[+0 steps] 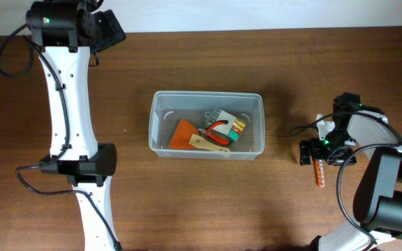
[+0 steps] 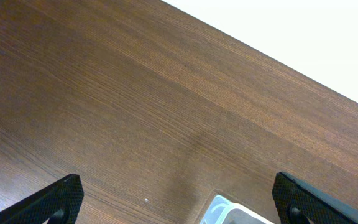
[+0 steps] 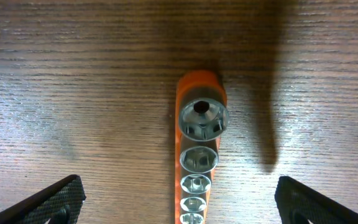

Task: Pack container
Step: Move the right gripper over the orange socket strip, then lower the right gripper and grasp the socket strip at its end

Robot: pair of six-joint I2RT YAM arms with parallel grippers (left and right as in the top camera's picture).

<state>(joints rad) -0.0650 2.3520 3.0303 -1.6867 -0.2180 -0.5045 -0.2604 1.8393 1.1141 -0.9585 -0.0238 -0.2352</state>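
- My left arm [image 1: 65, 90] runs long up the left side of the table [image 1: 271, 209], elbow low and wrist up by the far edge.
- The left gripper [image 2: 179, 208] has its jaws spread wide, with bare wood and a corner of the container between them. Ahead of them the table's far edge runs on a slant, and there is broad open wood on both sides.
- The container [image 1: 155, 129] sits mid-table between my two grippers, well apart from each. From the left wrist, one rounded corner of it shows low down, inside the jaws' span and nearer the right-hand finger.
- Inside it lie an orange scraper [image 1: 183, 132], red-handled pliers [image 1: 219, 128] and a few small parts I cannot make out. Its rim is free on all four sides.
- Right of the container there is a bare strip of wood before my right gripper [image 3: 180, 205].
- The right arm [image 1: 386, 188] is folded close at the table's right edge, wrist pointing straight down.
- Its jaws stand wide apart, astride an orange socket rail [image 3: 199, 93] that lies flat, centred between them. Neither finger touches it, and there is clear wood on both flanks.
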